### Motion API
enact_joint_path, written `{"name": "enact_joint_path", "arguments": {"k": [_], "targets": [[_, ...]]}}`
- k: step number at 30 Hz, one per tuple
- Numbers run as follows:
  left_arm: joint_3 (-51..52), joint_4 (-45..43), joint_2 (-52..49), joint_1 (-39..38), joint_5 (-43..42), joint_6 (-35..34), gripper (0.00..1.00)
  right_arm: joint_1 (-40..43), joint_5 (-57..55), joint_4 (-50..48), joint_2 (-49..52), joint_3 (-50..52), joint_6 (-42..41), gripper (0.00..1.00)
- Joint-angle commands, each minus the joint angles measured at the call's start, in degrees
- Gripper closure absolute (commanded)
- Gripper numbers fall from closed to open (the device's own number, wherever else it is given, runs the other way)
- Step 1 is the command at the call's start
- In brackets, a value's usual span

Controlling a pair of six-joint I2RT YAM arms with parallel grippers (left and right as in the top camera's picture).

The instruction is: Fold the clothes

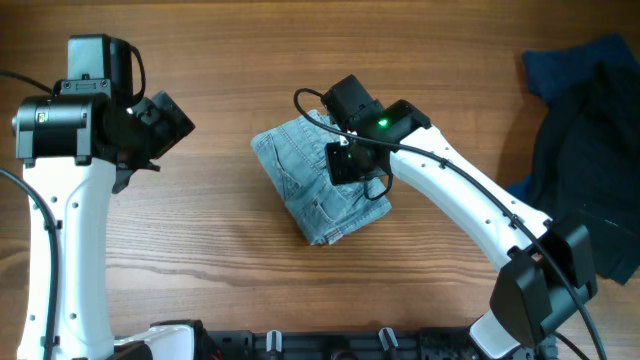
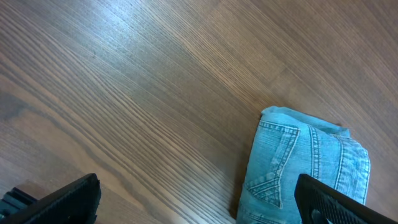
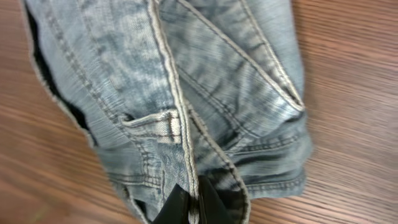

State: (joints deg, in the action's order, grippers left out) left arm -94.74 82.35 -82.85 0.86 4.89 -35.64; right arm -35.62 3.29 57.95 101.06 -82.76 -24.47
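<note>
No legible txt, brand, no. or sign in any view. Sticker (image 1: 41, 117) on left arm (image 1: 60, 230) joint: pale w/ a green bit, too small to read. Green LED (image 1: 381, 124) lit on right arm (image 1: 470, 188), no lettering readable by it. Shorts (image 3: 186, 93): only stitching & seams show in the close view, nothing printed that reads.

The clothes (image 1: 300, 185) lie central on the table (image 1: 300, 60), fabric pile (image 1: 590, 130) far right.
</note>
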Motion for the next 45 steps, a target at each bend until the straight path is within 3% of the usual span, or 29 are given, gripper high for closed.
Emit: {"name": "enact_joint_path", "arguments": {"k": [1, 11, 18, 20, 21, 22, 23, 24, 32, 34, 38, 45], "targets": [[0.02, 0.55, -0.44, 0.26, 0.76, 0.90, 0.00, 0.46, -8.09, 0.94, 1.42, -1.11, -1.11, 0.96], [0.02, 0.70, -0.44, 0.26, 0.76, 0.92, 0.00, 0.76, -11.17, 0.98, 7.41, -1.11, -1.64, 0.96], [0.02, 0.81, -0.44, 0.26, 0.76, 0.92, 0.00, 0.90, -15.39, 1.55, 10.62, -1.11, -2.71, 0.89], [0.02, 0.94, -0.42, 0.26, 0.76, 0.92, 0.00, 1.14, -15.80, 1.97, 10.69, -1.11, -2.80, 0.79], [0.02, 1.01, -0.42, 0.26, 0.76, 0.92, 0.00, 1.29, -15.89, 2.32, 10.69, -1.14, -2.99, 0.67], [0.02, 1.07, -0.44, 0.26, 0.76, 0.92, 0.00, 1.46, -16.00, 2.80, 10.69, -1.14, -3.67, 0.45], [0.02, 1.11, -0.42, 0.26, 0.76, 0.92, 0.00, 1.66, -16.04, 3.37, 10.64, -1.16, -4.22, 0.30], [0.02, 1.11, -0.44, 0.26, 0.79, 0.92, 0.00, 1.88, -15.98, 3.93, 10.60, -1.20, -4.35, 0.22], [0.02, 1.03, -0.42, 0.28, 1.46, 0.87, 0.00, 2.10, -14.23, 10.21, 6.25, -7.13, -7.17, 0.19], [0.02, 0.98, -0.42, 0.28, 2.67, 0.87, 0.00, 2.10, -10.16, 10.43, 3.58, -9.68, -5.70, 0.19], [0.02, 0.59, -0.44, 0.28, 5.70, 0.85, 0.00, 2.10, 9.27, 6.49, -2.43, -14.12, 3.41, 0.18], [0.02, 0.22, -0.44, 0.26, 5.68, 0.66, 0.00, 2.05, 36.06, -6.40, -5.40, -14.19, 7.56, 0.12]]}}
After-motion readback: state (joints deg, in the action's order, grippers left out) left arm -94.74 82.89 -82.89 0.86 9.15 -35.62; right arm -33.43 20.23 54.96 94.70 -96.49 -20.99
